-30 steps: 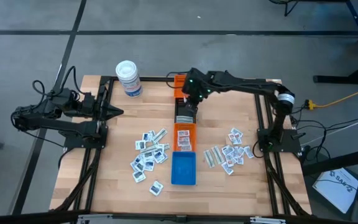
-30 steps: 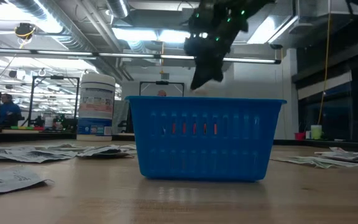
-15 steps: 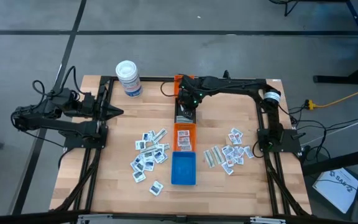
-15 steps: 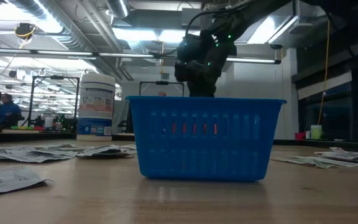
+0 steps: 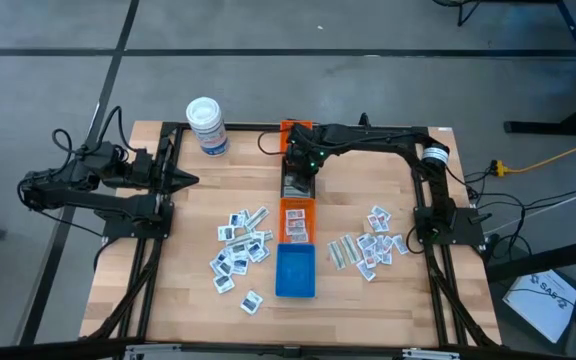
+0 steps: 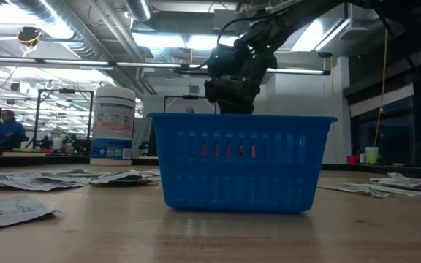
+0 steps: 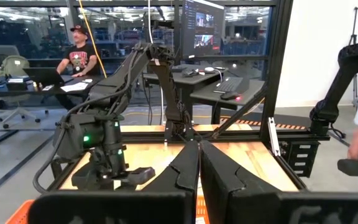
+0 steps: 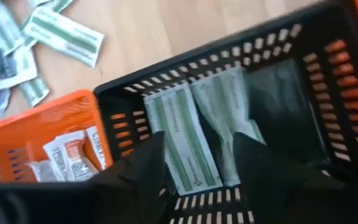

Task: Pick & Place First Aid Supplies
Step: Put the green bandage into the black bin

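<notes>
High view: right hand (image 5: 299, 178) poised over black bin (image 5: 298, 182), upper centre, fingers spread with nothing held. Directly beneath in the right wrist view, green-striped strips (image 8: 182, 137) lying flat on bin floor, long axes roughly along finger line. Left hand (image 5: 186, 180) closed, parked at left. Loose packets (image 5: 241, 250) scattered across wooden desk (image 5: 183, 290); workshop beyond.

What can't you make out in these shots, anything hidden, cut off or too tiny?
- Low view: the blue bin hides the bins behind it and the right gripper's jaws.
- High view: print on the scattered packets is too small to read.
- Right wrist view: the black bin is cut off by the edge; strips inside it are blurred.
- Left gripper: parked, seeing only the far side.
</notes>
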Motion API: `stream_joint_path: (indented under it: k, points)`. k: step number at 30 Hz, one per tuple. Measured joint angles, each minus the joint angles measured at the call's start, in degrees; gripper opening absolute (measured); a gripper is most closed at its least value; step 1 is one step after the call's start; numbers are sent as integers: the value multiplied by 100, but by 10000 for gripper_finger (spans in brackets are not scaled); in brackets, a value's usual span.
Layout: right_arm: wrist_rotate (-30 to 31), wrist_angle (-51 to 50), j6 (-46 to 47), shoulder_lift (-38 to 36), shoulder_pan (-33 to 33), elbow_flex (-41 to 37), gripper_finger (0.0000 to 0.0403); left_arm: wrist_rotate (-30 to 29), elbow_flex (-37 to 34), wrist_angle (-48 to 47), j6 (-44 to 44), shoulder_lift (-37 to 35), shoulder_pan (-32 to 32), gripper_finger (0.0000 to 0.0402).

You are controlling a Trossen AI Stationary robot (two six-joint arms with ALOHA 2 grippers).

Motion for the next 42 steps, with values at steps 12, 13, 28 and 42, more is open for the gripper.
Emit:
stream_joint_path:
  k: [12,13,28,42]
  points:
    - [309,-269,867,-726,565,2,238,-2,0,0,0,0,1,9]
    - [313,-299,972,-801,650,2,238,-2,1,0,0,1,-1,8]
    - [551,-1177,3448,-1413,2632,2,239,-2,2,0,2,0,1,13]
    - [739,-1949,4636,-1412,3829,-468,239,-2,1,0,0,0,1,8]
